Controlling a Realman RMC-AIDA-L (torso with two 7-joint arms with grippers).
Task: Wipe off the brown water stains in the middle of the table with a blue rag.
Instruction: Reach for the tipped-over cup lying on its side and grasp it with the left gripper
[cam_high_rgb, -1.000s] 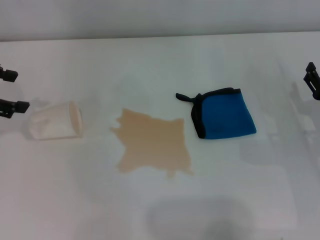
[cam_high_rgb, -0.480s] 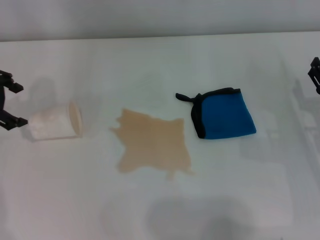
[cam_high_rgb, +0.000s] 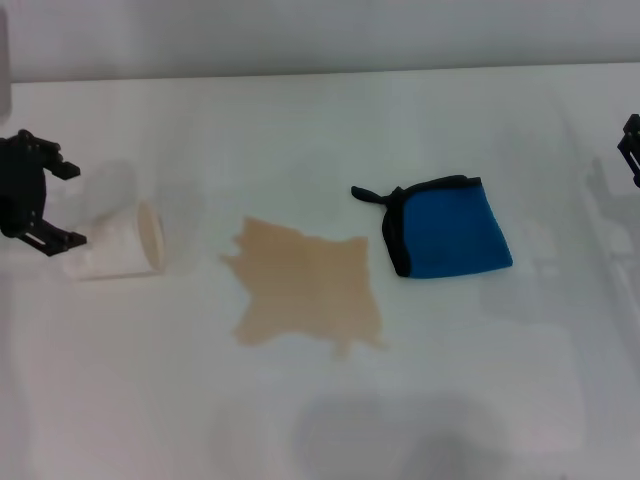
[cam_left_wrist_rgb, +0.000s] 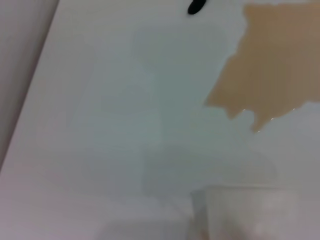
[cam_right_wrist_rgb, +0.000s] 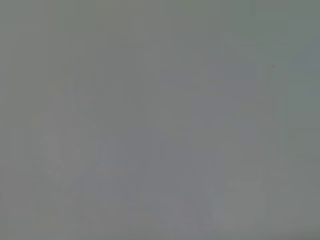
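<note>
The left hand (cam_high_rgb: 68, 205) moved in from the worktop's left edge toward the paper cup (cam_high_rgb: 120, 242) lying on its side, until its spread fingers were above the cup's closed end. The right hand (cam_high_rgb: 631, 150) stayed at the right edge, with only a sliver visible.

A plain white surface (cam_high_rgb: 300, 120) fills nearly the whole head view, smooth and matte, with soft grey shadows near its front edge. Along the far side it meets a pale grey wall (cam_high_rgb: 320, 35), bare and evenly lit. The light is diffuse, without glare.
</note>
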